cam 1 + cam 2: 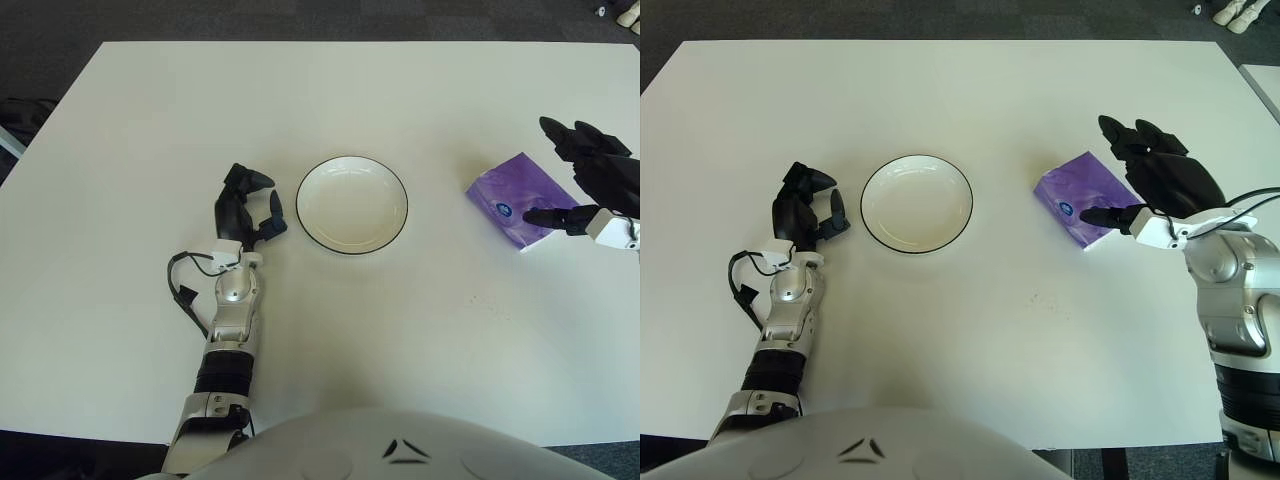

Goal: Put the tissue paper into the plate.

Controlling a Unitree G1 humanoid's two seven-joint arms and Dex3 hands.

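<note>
Right robot hand point(1140, 180) was at the right side of the white surface point(970, 330), its dark fingers point(1127, 137) spread apart and holding nothing. It was poised over the right end of the tissue paper pack point(1078, 196), with the thumb tip showing over the middle of the pack and the two other fingers reaching past its far edge; whether any of them actually touched the pack could not be told.

That purple pack lay flat on the surface, turned at an angle, to the right of the plate point(917, 203) and well apart from it. A white round plate with a thin dark rim, it sat near the middle of the surface with nothing in it.

Left robot hand point(805, 212) showed just to the left of the plate, close to its rim but apart from it, its fingers loosely curled and gripping nothing. Its forearm stretched back toward the near edge, with a black cable point(743, 285) looping out on the left side of the wrist.
</note>
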